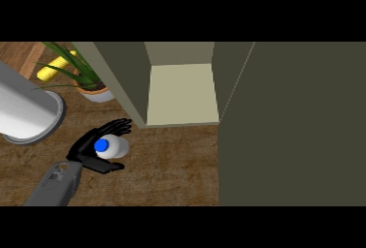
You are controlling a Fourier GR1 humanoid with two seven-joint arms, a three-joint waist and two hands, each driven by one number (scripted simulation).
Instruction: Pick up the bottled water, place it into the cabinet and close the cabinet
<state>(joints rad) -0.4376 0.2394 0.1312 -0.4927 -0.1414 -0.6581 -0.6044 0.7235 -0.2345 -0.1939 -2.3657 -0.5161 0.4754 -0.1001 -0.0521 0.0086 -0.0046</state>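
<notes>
The bottled water [112,147], seen from above as a white round body with a blue cap, stands upright over the wooden counter [164,164]. My left hand [84,147] is open around it from the left, with fingers [114,128] stretched past its far side and the thumb [109,166] on its near side. The bottle is just left of and in front of the cabinet's open compartment, whose pale shelf [182,92] shows. The cabinet's dark olive door [293,121] stands open at the right. My right hand is out of sight.
A large grey cylinder [22,109] stands at the left edge. Behind the hand are a potted plant [94,91] and a yellow object [54,68]. The cabinet's left wall [118,77] rises beside the plant.
</notes>
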